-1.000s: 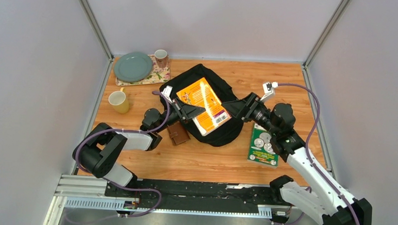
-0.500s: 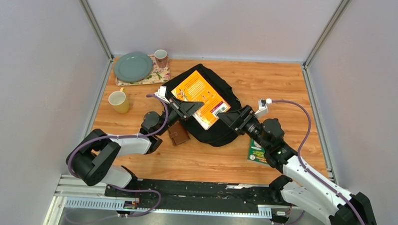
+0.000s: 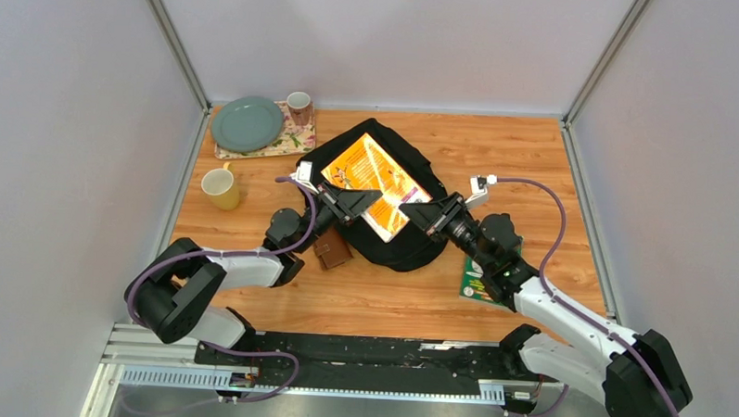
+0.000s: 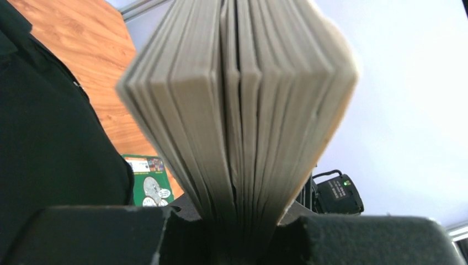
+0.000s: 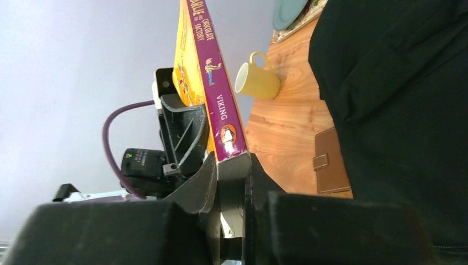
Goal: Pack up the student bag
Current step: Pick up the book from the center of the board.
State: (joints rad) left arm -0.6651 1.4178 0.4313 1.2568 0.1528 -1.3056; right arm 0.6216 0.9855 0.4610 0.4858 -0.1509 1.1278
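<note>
On the wooden counter (image 3: 534,159), the black student bag (image 3: 406,251) is laid at the middle. An orange book (image 3: 374,176) is clenched over it by the left tool (image 3: 370,198) and the right tool (image 3: 408,212), at opposite edges.

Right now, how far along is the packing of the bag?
Done: nothing looks packed; I cannot see inside the bag. In hand: the left gripper and the right gripper both clamp the orange book, held above the bag, one on its page edge, the other on its spine. To do: put that book in, then probably the green book and the brown wallet, both lying on the table beside the bag.
</note>
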